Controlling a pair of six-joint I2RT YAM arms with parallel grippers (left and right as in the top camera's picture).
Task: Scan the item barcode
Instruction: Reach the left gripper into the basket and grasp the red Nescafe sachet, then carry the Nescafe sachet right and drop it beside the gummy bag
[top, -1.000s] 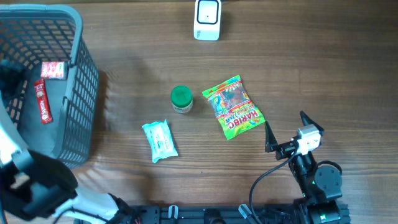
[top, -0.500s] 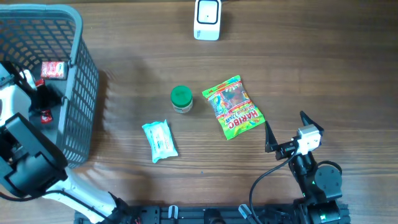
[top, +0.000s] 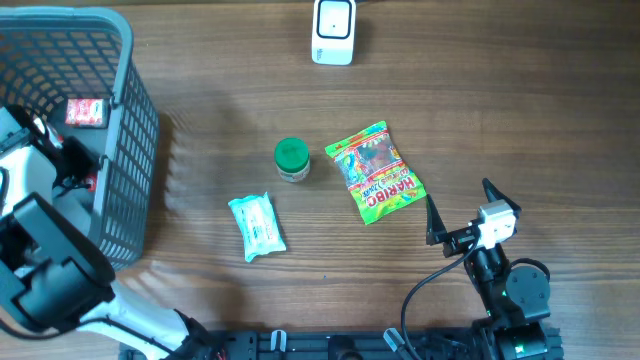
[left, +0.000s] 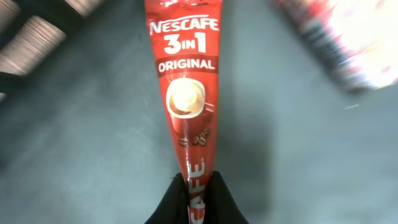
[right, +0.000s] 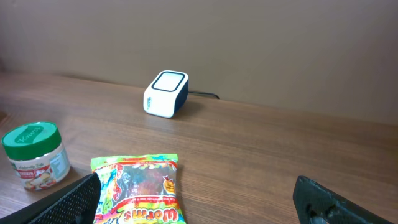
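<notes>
I take this for a mock shop checkout; a white barcode scanner (top: 333, 30) sits at the far edge of my wooden surface (top: 520, 110); a grey shopping basket (top: 140, 140) stands left; packaged groceries lie about: a Haribo bag (top: 376, 172), a green-lidded jar (top: 291, 158), a Nescafe stick (left: 186, 87).

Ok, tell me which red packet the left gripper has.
The Nescafé stick, its end in the left gripper; the squarer red packet lies free in the basket.

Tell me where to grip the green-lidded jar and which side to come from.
Grip the green-lidded jar across its round body just under the lid, coming straight down from above. It stands upright, apart from the gummy bag and the wipes pack, so jaws likely fit on either side.
</notes>
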